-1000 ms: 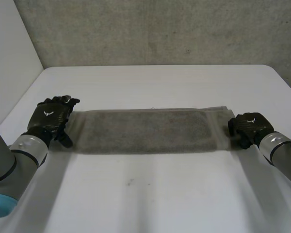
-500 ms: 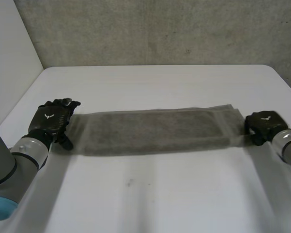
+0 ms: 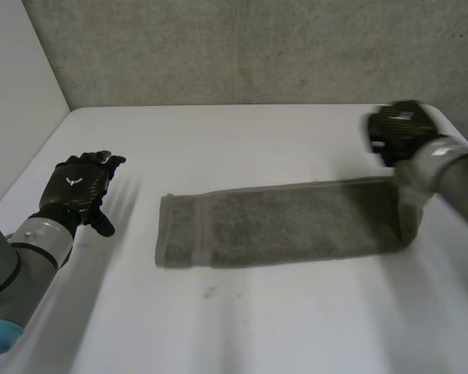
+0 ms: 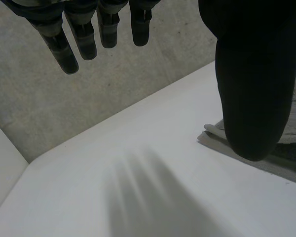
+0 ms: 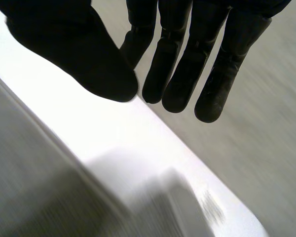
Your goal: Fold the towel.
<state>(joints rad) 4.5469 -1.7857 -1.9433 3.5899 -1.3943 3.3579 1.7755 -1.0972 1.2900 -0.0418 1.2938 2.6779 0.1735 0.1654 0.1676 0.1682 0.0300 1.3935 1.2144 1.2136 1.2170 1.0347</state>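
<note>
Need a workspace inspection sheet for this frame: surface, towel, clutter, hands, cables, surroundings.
surface: white table, with one cloth on it.
job's things: grey terry towel, a long strip lying flat across the table, with its right end beside the right arm.
clutter: nothing seen.
hands: left hand open, fingers straight, near the table's left edge, apart from the towel's left end. Right hand open, raised near the far right corner, holding nothing.
cables: nothing seen.
surroundings: grey concrete wall behind the table; white panel at left.
</note>
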